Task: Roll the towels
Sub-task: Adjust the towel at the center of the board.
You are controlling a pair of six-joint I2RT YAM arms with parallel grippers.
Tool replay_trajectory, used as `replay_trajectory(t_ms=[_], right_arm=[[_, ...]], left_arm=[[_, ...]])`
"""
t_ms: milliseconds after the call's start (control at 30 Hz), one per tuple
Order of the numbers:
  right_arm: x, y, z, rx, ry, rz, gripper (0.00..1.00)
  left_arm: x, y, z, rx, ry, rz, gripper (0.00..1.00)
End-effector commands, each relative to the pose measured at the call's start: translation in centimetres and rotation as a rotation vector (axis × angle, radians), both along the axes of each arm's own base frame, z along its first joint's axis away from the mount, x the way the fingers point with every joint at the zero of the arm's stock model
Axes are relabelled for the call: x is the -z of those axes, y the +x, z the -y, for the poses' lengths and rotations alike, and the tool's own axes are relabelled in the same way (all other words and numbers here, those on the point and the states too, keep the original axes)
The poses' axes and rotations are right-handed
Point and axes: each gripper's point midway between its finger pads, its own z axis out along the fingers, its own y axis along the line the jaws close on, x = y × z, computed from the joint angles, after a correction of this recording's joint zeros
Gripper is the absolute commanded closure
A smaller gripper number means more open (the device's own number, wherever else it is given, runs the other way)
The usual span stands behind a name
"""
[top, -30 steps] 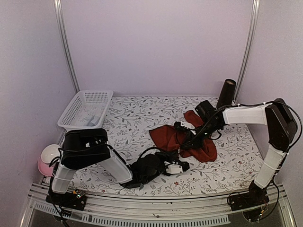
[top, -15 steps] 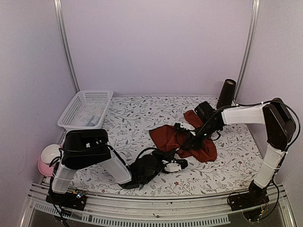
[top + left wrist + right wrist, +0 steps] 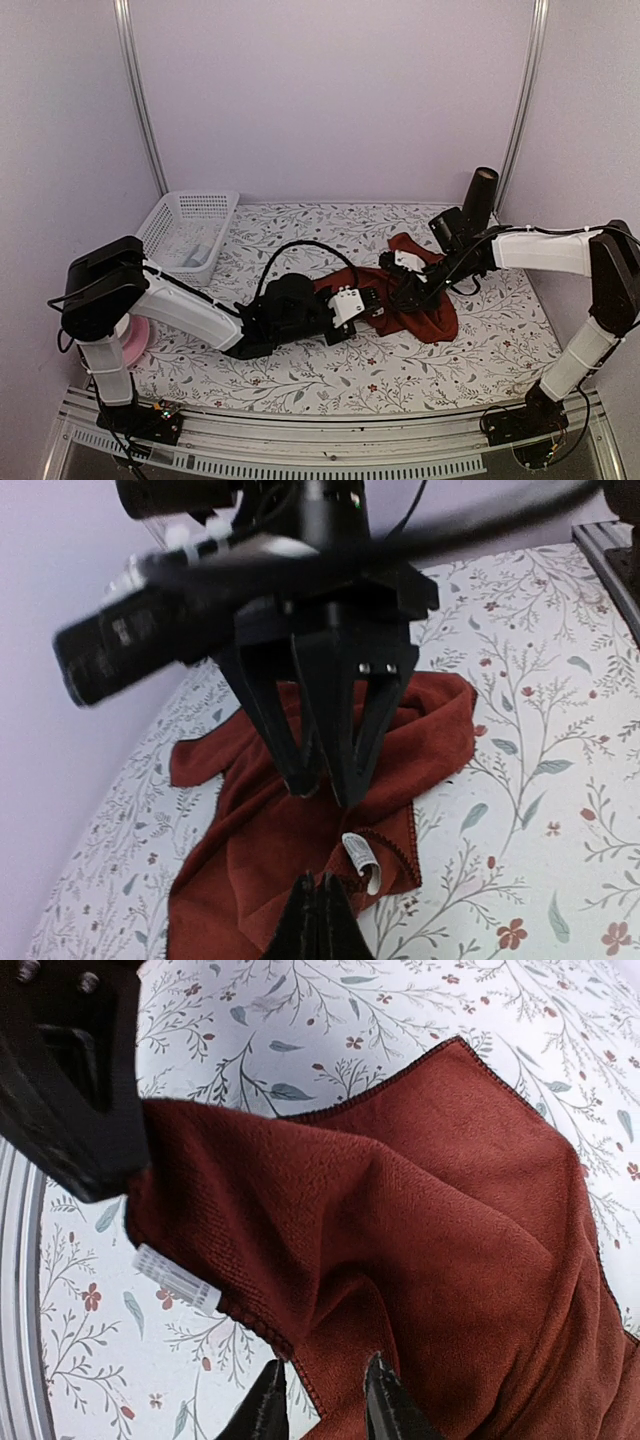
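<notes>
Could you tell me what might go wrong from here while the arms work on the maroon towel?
1. The left fingers pinch a corner of the maroon towel close beside the right fingers, which stand slightly apart over its edge; the two could collide.
2. The towel lies bunched and folded, not flat, so a roll may come out lopsided.
3. The right arm passes close to the black cylinder and might knock it over.

The top camera looks down from above and behind the arm bases, taking in the whole floral-printed table (image 3: 300, 240). Both wrist cameras sit close over the dark red-maroon cloth towel (image 3: 430, 320), shared by all three views; the left one faces the right gripper (image 3: 322, 785).
</notes>
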Motion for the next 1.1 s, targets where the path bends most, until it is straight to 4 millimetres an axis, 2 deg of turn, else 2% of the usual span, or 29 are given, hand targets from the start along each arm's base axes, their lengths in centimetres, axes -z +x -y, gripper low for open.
replay_trajectory(t_ms=[0, 133, 233, 333, 400, 500, 667, 833, 900, 1067], right_arm=[[-2.5, -1.1, -0.3, -0.088, 0.074, 0.124, 0.68], [-3.2, -4.0, -1.2, -0.202, 0.108, 0.152, 0.54], [-2.3, -5.7, -2.0, -0.273, 0.078, 0.183, 0.46], [-1.3, -5.4, -2.3, -0.271, 0.043, 0.201, 0.43], [-0.8, -4.2, -2.4, -0.219, 0.019, 0.239, 0.39], [-1.1, -2.3, -2.6, -0.125, 0.008, 0.281, 0.38], [-1.3, -1.5, -2.9, -0.073, 0.023, 0.279, 0.38], [0.0, -1.7, -3.2, -0.079, 0.011, 0.237, 0.39], [0.5, -2.5, -3.4, -0.105, 0.012, 0.203, 0.39], [0.5, -3.4, -3.5, -0.152, 0.018, 0.200, 0.40]], left_arm=[[2.2, -1.4, -0.1, 0.092, -0.003, -0.262, 1.00], [2.5, -0.7, 0.0, 0.079, -0.032, -0.363, 1.00], [2.2, -0.2, -0.3, 0.067, -0.088, -0.420, 1.00], [1.5, -0.1, -0.6, 0.075, -0.162, -0.463, 1.00], [1.5, 0.0, -0.7, 0.076, -0.174, -0.479, 1.00], [1.4, -0.2, -0.6, 0.092, -0.184, -0.494, 1.00], [0.8, -0.5, -0.8, 0.132, -0.217, -0.522, 1.00], [0.3, -0.5, -0.7, 0.150, -0.237, -0.546, 1.00], [0.1, -0.3, -0.8, 0.145, -0.246, -0.553, 1.00], [0.3, 0.4, -1.2, 0.113, -0.252, -0.560, 1.00]])
